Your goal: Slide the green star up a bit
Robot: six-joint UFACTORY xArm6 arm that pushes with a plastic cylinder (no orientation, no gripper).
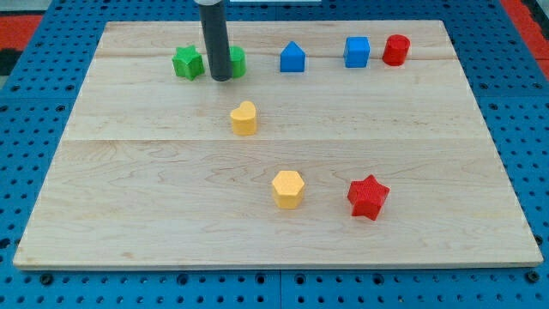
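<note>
Your arm's dark rod (pixel 214 39) comes down from the view's top onto a pale wooden board (pixel 154 197), and my tip (pixel 220 79) rests on the surface in the narrow gap between two green blocks near the board's top edge. The green star (pixel 187 62), the block you were asked to move, sits just beside the tip at about its 10 o'clock, close to or touching the rod. A second green block (pixel 237 61), its shape partly hidden by the rod, sits at the tip's 2 o'clock, against the rod's other side. There is no hand here to spread or pinch: the rod ends in a plain blunt tip and holds nothing. Further along the same top row, toward 3 o'clock, you see a blue house-shaped block (pixel 292 57), a blue cube (pixel 357 51) and a red cylinder (pixel 395 50), the last two close together. A yellow heart-like block (pixel 244 118) lies at the tip's 5 o'clock, well apart. Lower down, a yellow hexagon (pixel 288 189) and a red star (pixel 368 196) sit near each other. Blue pegboard (pixel 34 103) surrounds the board.
</note>
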